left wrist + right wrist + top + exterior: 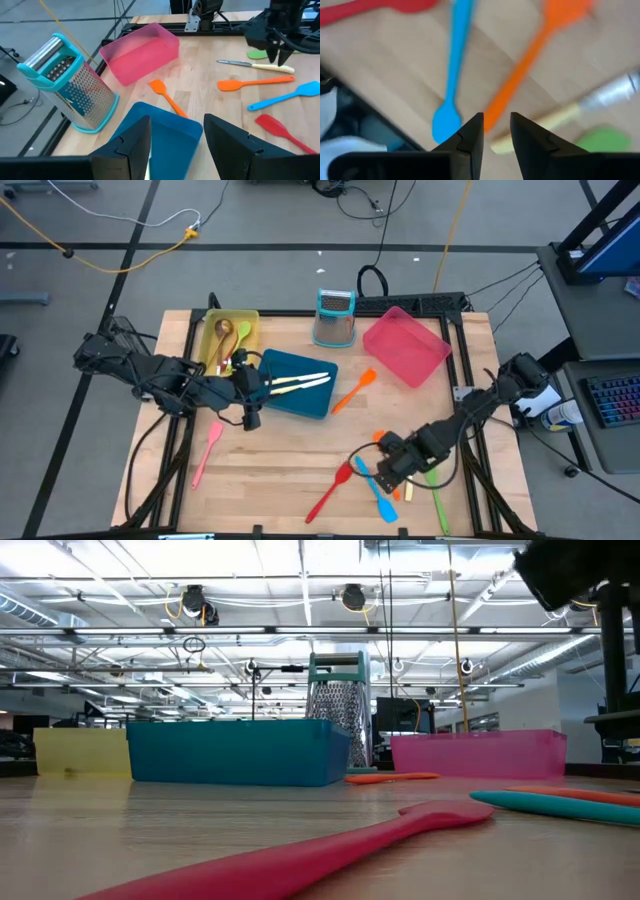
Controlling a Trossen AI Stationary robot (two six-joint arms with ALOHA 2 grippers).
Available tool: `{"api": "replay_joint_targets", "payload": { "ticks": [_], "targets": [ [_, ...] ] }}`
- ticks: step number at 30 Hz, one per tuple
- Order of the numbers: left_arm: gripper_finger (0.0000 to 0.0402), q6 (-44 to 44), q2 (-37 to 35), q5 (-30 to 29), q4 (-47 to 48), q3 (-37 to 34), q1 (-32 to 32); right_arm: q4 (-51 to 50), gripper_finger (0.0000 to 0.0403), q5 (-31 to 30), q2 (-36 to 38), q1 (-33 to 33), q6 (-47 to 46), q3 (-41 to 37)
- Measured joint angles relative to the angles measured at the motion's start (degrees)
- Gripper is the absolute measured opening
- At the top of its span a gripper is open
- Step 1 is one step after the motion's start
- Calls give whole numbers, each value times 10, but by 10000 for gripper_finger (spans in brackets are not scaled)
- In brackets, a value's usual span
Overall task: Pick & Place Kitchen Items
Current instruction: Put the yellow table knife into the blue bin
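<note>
A wooden counter carries three trays and scattered utensils, with a blue tray near its middle serving as the landmark here.

A yellow tray sits just beside the blue tray on the left arm's side, holding a gold-coloured spoon and a green spoon. A pink tray lies empty and tilted on the blue tray's other side, well apart. A metal grater with a teal top stands upright between the two, toward the far edge.

Two cream-handled knives lie inside the blue tray. The left claw hangs over the blue tray's edge nearest the yellow tray, fingers spread and holding nothing.

An orange spatula lies on the counter just beside the blue tray, toward the pink tray. A pink spatula lies on the counter near the blue tray's front corner, on the left arm's side.

Farther from the blue tray, toward the front on the right arm's side, is a cluster of utensils: a red spatula, a blue spatula, a second orange spatula, a green spatula and another cream-handled knife. The right claw hovers low over this cluster, above the second orange spatula's handle, its fingers slightly parted and gripping nothing.
</note>
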State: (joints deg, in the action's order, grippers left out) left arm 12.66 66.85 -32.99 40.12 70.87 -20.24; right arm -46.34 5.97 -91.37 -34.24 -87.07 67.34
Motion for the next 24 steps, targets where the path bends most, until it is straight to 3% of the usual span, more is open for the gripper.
{"api": "replay_joint_targets", "payload": {
  "ticks": [4, 11, 24],
  "targets": [
    [188, -20, 0, -5, 3, 0, 10, 1, 98, -1, 0, -23, -117, -27],
    [188, -52, 0, -6, 3, 0, 44, 90, 99, 2, 0, -57, -290, -108],
    [188, -66, 0, -6, 0, 0, 96, 149, 96, 32, 4, -60, -323, -156]
  ]
}}
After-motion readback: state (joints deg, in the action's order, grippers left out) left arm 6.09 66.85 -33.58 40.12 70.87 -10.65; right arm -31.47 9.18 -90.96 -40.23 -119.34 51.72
